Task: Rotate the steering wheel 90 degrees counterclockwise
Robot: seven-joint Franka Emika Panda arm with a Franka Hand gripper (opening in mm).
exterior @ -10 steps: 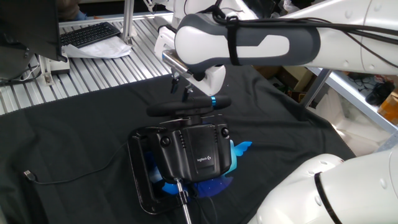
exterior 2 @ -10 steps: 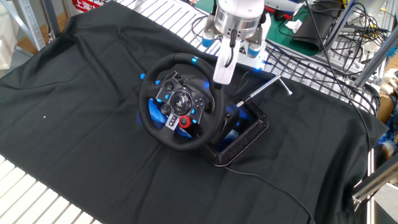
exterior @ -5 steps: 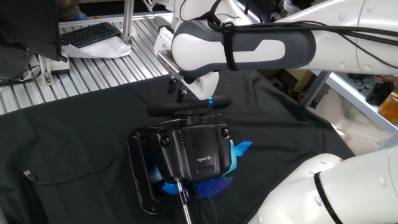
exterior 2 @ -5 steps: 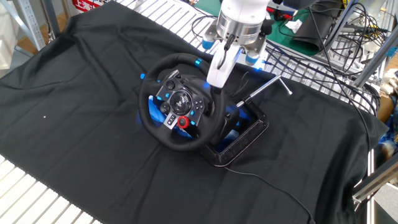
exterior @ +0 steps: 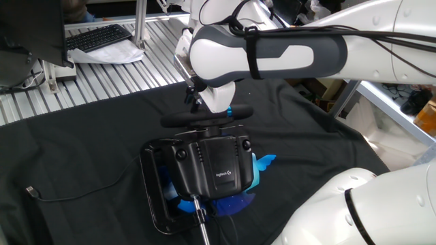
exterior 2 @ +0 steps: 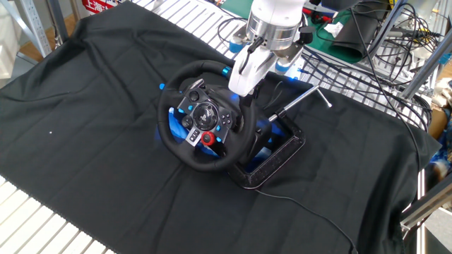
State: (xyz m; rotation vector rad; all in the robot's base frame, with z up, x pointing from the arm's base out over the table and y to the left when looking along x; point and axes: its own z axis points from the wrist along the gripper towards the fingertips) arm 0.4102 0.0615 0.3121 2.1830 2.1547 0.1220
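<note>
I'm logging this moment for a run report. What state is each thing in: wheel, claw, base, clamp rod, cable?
Black racing steering wheel: tilted on its base, blue band at the top, beside the claw.
White two-finger claw: at the wheel's top rim; grip cannot be told.
Boxy black wheel housing with white logo: seated in its flat frame.
Metal clamp rod: sticking out, untouched.
Thin black cable: loose on the cloth.

Black-draped worktop (exterior 2: 85, 106) lies open at the frame's left and bottom. At centre, the steering wheel (exterior 2: 201, 116), its housing (exterior: 214, 167) and a metal lever (exterior 2: 300, 99) block passage.
</note>
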